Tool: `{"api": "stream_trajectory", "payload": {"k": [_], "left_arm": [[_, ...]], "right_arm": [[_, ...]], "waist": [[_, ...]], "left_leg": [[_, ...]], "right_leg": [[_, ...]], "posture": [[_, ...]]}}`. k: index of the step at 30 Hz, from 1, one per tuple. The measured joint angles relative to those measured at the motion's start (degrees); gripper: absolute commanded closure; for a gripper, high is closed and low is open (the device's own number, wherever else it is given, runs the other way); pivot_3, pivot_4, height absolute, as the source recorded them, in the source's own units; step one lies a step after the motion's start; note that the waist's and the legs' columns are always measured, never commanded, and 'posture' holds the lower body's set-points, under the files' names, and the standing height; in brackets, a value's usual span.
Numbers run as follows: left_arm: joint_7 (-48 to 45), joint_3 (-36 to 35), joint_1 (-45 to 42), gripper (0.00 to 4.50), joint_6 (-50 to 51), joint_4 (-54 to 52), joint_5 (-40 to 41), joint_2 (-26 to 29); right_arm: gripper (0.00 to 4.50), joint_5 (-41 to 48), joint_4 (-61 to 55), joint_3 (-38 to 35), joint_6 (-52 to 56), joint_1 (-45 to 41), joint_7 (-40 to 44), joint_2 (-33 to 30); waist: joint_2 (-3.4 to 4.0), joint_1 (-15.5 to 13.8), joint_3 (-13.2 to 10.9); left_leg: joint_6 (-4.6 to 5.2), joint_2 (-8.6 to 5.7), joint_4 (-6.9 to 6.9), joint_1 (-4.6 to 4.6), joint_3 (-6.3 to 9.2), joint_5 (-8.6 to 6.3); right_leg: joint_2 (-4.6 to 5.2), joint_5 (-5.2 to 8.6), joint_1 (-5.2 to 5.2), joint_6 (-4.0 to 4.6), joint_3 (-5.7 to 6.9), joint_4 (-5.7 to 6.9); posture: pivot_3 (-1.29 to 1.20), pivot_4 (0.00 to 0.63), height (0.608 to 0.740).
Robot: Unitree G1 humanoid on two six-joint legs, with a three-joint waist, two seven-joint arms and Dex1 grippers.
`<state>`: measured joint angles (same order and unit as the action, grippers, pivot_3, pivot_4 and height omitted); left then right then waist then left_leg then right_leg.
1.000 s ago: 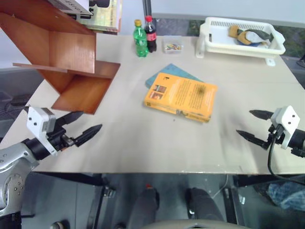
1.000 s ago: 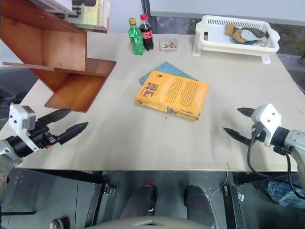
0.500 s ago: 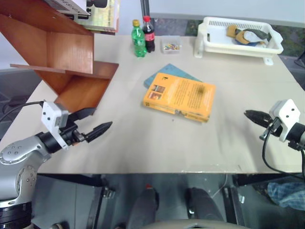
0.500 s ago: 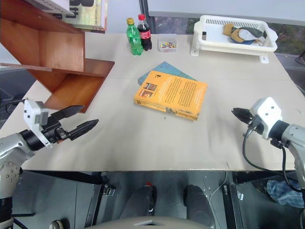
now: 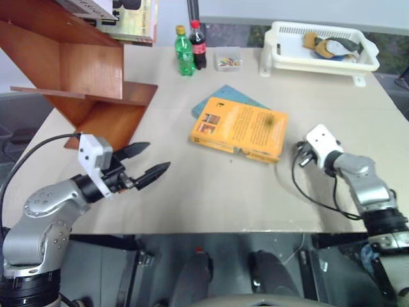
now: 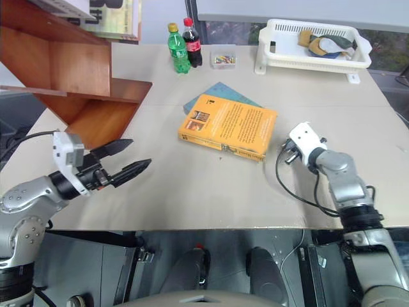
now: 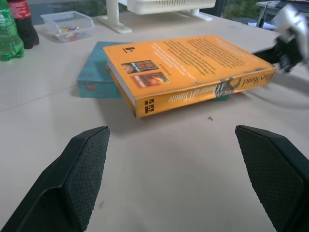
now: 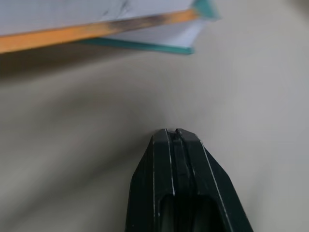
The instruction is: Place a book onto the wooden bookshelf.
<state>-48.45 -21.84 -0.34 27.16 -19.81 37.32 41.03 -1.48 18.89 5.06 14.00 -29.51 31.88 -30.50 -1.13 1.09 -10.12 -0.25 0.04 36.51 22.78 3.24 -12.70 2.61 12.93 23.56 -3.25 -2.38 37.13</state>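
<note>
1. Wooden bookshelf: I see it at my far left, about ten o'clock on the table; reddish-brown slanted boards, lowest board resting on the tabletop. Printed matter lies on its upper board.

2. Left gripper: at about eight o'clock, hovering over the near left part of the table, fingers spread wide with nothing between them, tips pointing toward the book. In the left wrist view the two black fingers stand far apart with the book's spine ahead.

3. Green bottle and dark cola bottle: upright, side by side at about eleven o'clock near the far edge.

4. Small clear box: just right of the bottles, at twelve o'clock, small coloured items inside.

5. The book: orange-yellow, lying flat at table centre, not on the shelf; it rests on a thinner teal book whose corner shows at its far side.

6. Right gripper: at about three o'clock, low to the table, just beside the book's right edge; I cannot tell whether it touches. The right wrist view shows its fingers pressed together, holding nothing.

7. White plastic basket: at one o'clock along the far edge, holding assorted items.
</note>
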Motion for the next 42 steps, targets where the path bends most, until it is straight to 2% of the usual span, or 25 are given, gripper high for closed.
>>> {"api": "stream_trajectory", "payload": {"k": [7,14,24,28,30,33,37,40,41,42], "left_arm": [[5.03,5.00,-1.82,0.00,0.06,-2.25,-0.70,-4.27],[7.32,4.51,0.16,0.00,0.06,-4.37,-1.10,-4.42],[10.99,4.24,2.53,0.00,2.18,-4.29,0.18,-7.22],[18.10,2.75,2.74,0.00,7.16,-4.46,4.04,-11.73],[25.32,1.05,1.97,0.00,15.14,-4.37,12.74,-14.32],[32.59,-0.83,-0.90,0.00,23.06,-3.14,25.08,-16.60],[39.05,-1.14,-3.51,0.00,26.84,0.11,35.09,-19.62],[44.29,-1.29,-6.18,0.00,27.48,5.21,42.05,-22.83],[45.24,-1.31,-7.23,0.00,27.37,6.71,43.17,-23.49],[46.77,-1.26,-9.44,0.00,27.27,9.76,44.91,-24.36]], "right_arm": [[4.47,-0.44,13.90,0.65,-8.11,-8.34,-1.67,8.40],[4.47,3.63,11.15,0.73,-11.94,-4.87,6.55,10.81],[4.47,5.24,7.78,3.30,-11.65,-2.76,10.19,16.77],[4.47,5.22,4.36,3.31,-10.13,-0.70,9.33,16.85],[4.47,5.80,0.21,2.86,-7.82,1.81,9.14,14.68],[3.60,8.04,-6.94,0.54,-3.98,6.81,11.27,8.77],[1.75,11.44,-18.83,-3.02,0.74,14.70,13.76,1.82],[0.38,17.33,-30.14,-8.60,5.78,20.51,15.66,-3.28],[0.05,19.03,-32.95,-10.24,6.57,21.78,16.43,-4.63],[0.05,22.74,-38.65,-13.34,8.78,24.40,17.63,-6.92]], "waist": [[-0.06,1.22,0.04],[-0.05,1.43,0.03],[-0.04,1.39,0.02],[-0.05,1.12,0.02],[-0.05,0.80,0.02],[-0.06,0.05,0.01],[-0.05,-0.15,0.00],[-0.06,-0.11,0.00],[-0.06,-0.15,0.00],[-0.06,-0.28,0.00]], "left_leg": [[0.00,-0.02,0.01,-0.05,0.00,0.00],[0.00,0.06,0.00,-0.08,0.02,0.00],[0.00,0.11,0.03,-0.25,0.00,0.00],[-0.01,0.14,0.10,-0.21,0.05,0.00],[-0.01,0.14,0.18,-0.13,0.14,0.00],[0.00,0.06,0.32,-0.04,0.18,0.00],[0.00,0.01,0.35,-0.05,0.14,0.00],[0.00,0.06,0.39,-0.08,0.13,0.00],[0.00,0.05,0.41,-0.07,0.17,0.00],[0.00,0.07,0.46,-0.07,0.20,0.00]], "right_leg": [[-0.06,-0.06,-0.02,0.06,-0.01,0.04],[-0.22,-0.05,0.02,0.08,-0.08,0.13],[-0.35,-0.03,0.03,0.10,-0.16,0.45],[-0.31,-0.04,0.03,0.09,-0.14,0.47],[-0.22,-0.04,0.03,0.08,-0.08,0.49],[-0.12,-0.03,0.01,0.07,0.00,0.51],[-0.15,-0.03,0.02,0.07,-0.03,0.55],[-0.31,-0.01,0.02,0.05,-0.04,0.56],[-0.34,-0.01,0.01,0.05,-0.02,0.59],[-0.38,0.09,0.01,-0.01,0.00,0.60]], "posture": [[0.00,0.150,0.740],[0.00,0.150,0.740],[0.00,0.150,0.740],[0.00,0.150,0.740],[0.00,0.150,0.740],[0.00,0.150,0.740],[0.00,0.150,0.740],[0.00,0.150,0.740],[0.00,0.150,0.740],[0.00,0.150,0.740]]}}
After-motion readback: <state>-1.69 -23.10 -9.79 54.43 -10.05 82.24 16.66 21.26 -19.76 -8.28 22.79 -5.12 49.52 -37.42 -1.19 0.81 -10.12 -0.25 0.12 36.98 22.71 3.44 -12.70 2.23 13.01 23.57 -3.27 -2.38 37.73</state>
